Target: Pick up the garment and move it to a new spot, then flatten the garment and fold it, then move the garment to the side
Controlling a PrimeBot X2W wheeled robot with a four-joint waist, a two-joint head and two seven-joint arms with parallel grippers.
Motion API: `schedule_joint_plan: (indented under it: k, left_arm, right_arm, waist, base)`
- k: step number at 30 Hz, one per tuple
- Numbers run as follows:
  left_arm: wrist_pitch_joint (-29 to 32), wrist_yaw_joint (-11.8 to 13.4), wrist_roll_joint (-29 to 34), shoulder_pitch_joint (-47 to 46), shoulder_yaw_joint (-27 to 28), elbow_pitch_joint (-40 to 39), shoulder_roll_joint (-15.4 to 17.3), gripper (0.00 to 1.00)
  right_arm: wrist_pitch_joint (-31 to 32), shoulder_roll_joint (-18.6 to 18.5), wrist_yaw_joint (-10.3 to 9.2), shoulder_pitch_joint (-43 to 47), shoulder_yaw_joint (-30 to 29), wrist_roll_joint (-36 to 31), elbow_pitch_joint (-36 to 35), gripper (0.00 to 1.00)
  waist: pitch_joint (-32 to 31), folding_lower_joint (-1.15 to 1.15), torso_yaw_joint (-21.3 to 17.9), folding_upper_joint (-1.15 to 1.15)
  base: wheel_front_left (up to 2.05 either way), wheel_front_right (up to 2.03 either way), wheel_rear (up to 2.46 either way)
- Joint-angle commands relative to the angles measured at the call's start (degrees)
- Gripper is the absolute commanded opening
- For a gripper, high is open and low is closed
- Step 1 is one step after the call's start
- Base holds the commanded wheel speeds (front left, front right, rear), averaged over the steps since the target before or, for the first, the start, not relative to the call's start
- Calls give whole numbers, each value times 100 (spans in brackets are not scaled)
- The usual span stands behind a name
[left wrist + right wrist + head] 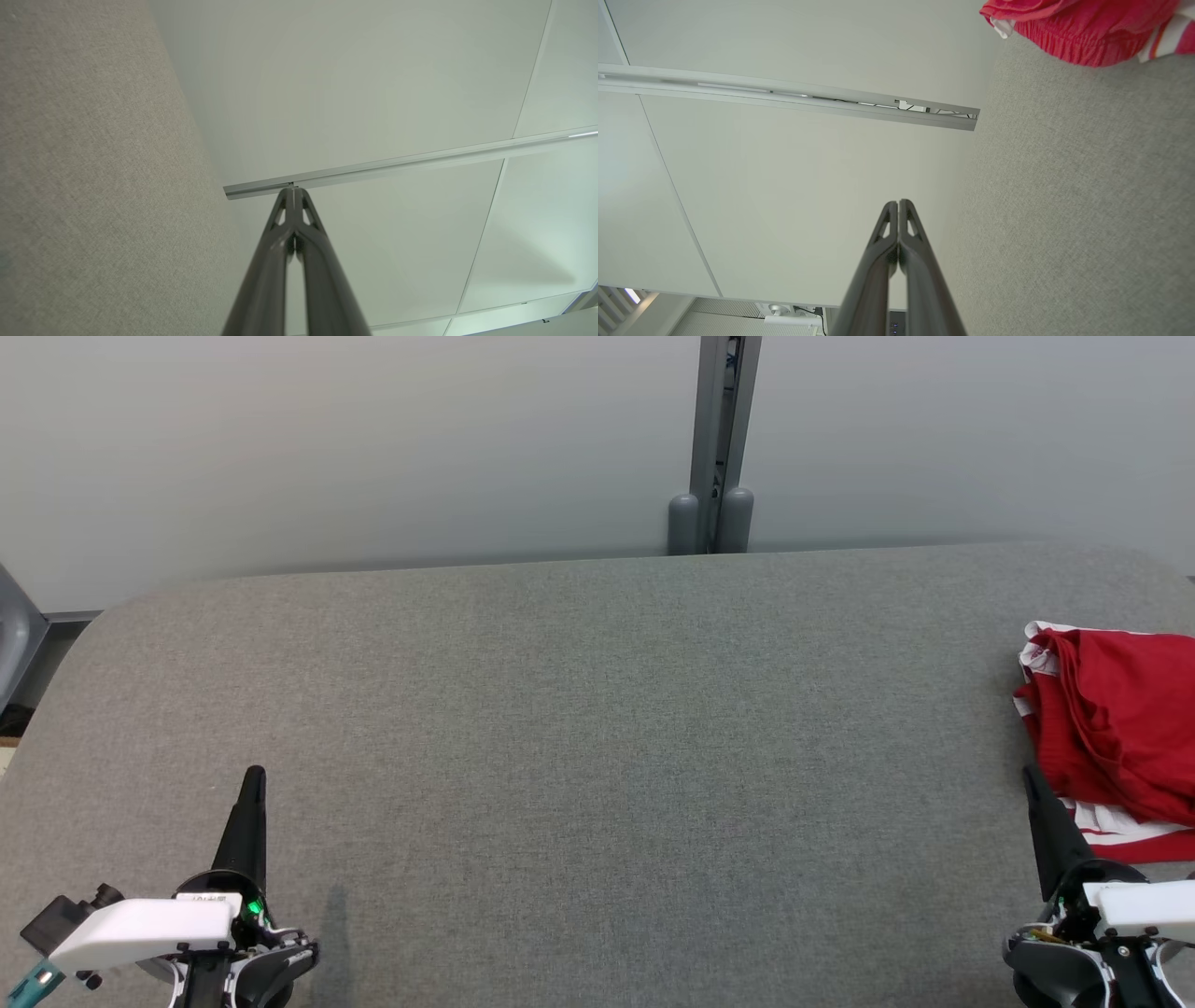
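My left fingers (250,803) pressed together, right fingers (1044,812) likewise, crumpled red-and-white cloth garment (1120,728) just beside them, on grey fabric tabletop (597,756).

The crumpled red cloth garment (1120,728) shows white-striped trim; it lies on a grey woven-fabric tabletop (579,728) before a pale grey wall (327,448).

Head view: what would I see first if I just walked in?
The bright red garment with white stripes, bunched at the right edge of the grey table. Then the dark left fingers at the lower left and right fingers at the lower right, next to the garment, both shut to points.
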Motion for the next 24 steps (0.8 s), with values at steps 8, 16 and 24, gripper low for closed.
schedule_joint_plan:
  k: [8,16,24]
  left_arm:
    - [104,-93,-376,-140,109,-18,-6,0]
    - [158,-115,-528,-145,148,-14,-17,0]
    - [157,-115,-529,-145,146,-15,-17,0]
  right_arm:
    - [104,-16,3,-104,-47,406,26,0]
    - [133,-15,3,-114,-61,583,46,0]
    - [135,-14,3,-114,-63,582,45,0]
  waist:
    - [-4,0,-12,0]
    - [-7,0,-20,0]
    - [-7,0,-20,0]
  base:
    - [0,0,0]
    - [0,0,0]
    - [0,0,0]
